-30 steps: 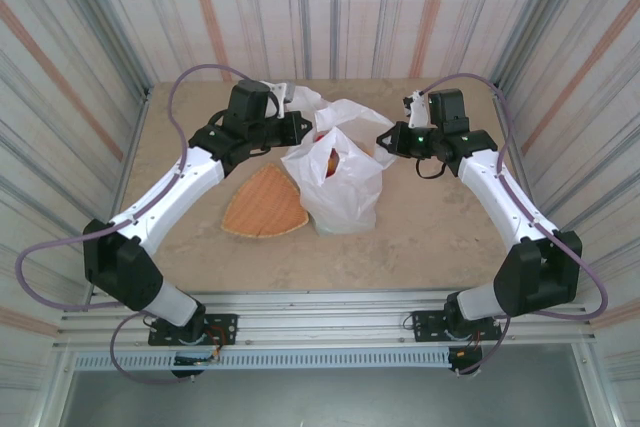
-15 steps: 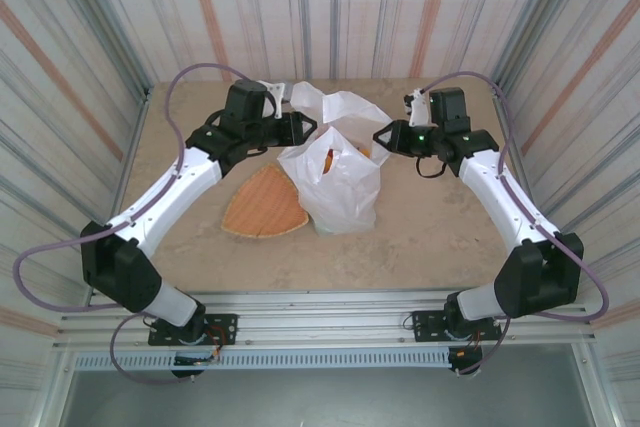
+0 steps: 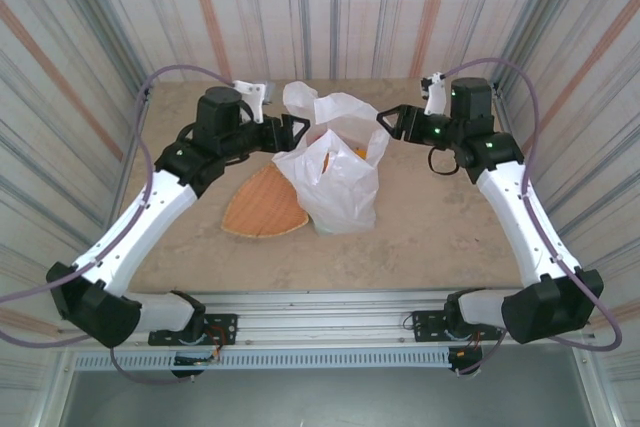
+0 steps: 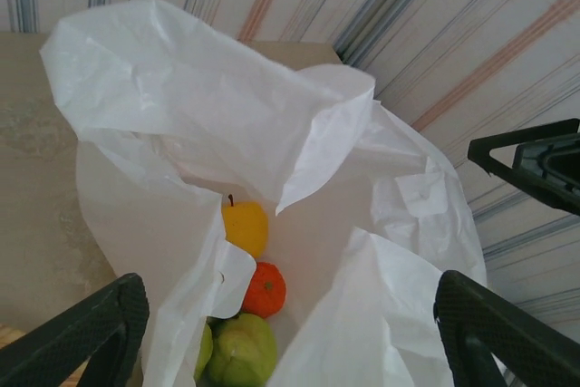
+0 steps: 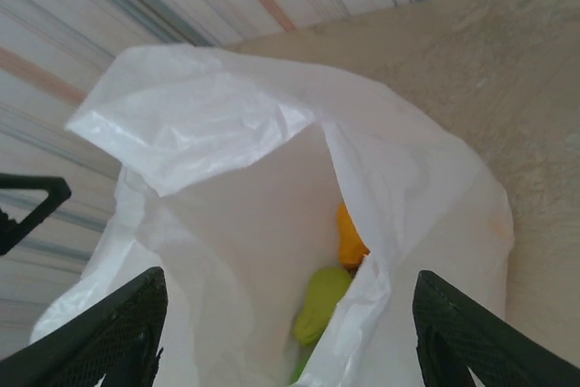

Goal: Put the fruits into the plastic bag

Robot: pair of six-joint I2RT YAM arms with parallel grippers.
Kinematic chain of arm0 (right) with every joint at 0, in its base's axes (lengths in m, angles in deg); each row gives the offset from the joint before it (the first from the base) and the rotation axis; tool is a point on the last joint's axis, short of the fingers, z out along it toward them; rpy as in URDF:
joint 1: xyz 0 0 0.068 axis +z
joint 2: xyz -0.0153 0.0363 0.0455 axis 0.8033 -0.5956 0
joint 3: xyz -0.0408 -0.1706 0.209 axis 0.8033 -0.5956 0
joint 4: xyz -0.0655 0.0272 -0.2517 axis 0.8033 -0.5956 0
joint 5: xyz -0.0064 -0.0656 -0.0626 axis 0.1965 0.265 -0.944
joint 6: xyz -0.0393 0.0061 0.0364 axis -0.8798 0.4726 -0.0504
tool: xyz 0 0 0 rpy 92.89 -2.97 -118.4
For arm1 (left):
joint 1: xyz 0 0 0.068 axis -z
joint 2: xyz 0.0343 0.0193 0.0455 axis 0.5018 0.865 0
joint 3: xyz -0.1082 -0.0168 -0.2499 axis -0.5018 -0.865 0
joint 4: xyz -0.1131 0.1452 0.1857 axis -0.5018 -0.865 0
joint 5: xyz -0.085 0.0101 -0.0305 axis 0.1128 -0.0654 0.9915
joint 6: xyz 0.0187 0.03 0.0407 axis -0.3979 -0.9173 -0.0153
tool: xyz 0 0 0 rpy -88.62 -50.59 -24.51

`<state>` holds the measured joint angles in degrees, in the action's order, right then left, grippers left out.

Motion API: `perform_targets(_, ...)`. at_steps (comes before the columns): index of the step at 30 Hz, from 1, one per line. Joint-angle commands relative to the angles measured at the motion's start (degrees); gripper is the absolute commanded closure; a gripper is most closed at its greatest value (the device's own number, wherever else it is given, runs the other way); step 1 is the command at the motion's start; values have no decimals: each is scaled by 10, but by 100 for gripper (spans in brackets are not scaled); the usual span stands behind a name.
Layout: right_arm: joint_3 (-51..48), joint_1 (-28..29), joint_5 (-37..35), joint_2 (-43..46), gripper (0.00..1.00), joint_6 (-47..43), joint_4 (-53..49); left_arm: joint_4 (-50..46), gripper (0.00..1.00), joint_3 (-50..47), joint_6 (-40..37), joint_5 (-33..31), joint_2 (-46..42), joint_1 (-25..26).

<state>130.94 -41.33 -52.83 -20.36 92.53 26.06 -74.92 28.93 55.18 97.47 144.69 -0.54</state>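
Note:
The white plastic bag (image 3: pixel 340 182) stands slumped at the table's middle with its mouth gaping upward. Inside it lie the fruits: a yellow one (image 4: pixel 245 227), an orange one (image 4: pixel 265 289) and a green one (image 4: pixel 240 351) in the left wrist view; an orange one (image 5: pixel 350 240) and a green one (image 5: pixel 322 304) in the right wrist view. My left gripper (image 3: pixel 297 128) hovers just left of the bag's mouth, open, with nothing between its fingers (image 4: pixel 100 328). On the opposite side my right gripper (image 3: pixel 386 119) is open and free of the bag.
A flat orange-brown wooden plate (image 3: pixel 262 205) lies on the table just left of the bag. Striped walls close in the back and both sides. Bare tabletop (image 3: pixel 440 217) stretches to the bag's right and front.
Both grippers have gone from shut to open, letting go of the bag's top, and drawn back outward. The bag has kept much the same shape and its loose top flaps have stayed up.

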Motion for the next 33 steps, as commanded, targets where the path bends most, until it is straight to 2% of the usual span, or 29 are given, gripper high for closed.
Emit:
perform_targets(1, 19, -14, -26, 28, 20, -22, -28, -7, 10, -21, -33, -38, -44, -6)
perform_targets(5, 15, -32, -66, 54, 10, -48, -44, -5, 5, -51, -52, -74, -78, -13)
perform_targets(8, 1, -42, -120, 73, 1, -73, -54, -3, 2, -87, -69, -124, -109, -21)
perform_targets(12, -45, -50, -196, 89, 1, -89, -39, 26, 1, -162, -75, -216, -152, -46)
perform_targets(19, -170, -53, -297, 82, 1, -75, 44, 108, 1, -296, -43, -253, -180, -149)
perform_targets(23, -224, -54, -356, 51, 1, -73, 87, 168, 1, -355, -49, -310, -170, -190)
perform_targets(28, -296, -59, -410, 15, 1, -72, 180, 337, 2, -444, -135, -362, -136, -200)
perform_targets(31, -328, -60, -416, -5, 1, -82, 226, 388, 1, -466, -173, -401, -108, -203)
perform_targets(33, -350, -61, -421, -17, 1, -92, 266, 405, 1, -469, -197, -402, -85, -206)
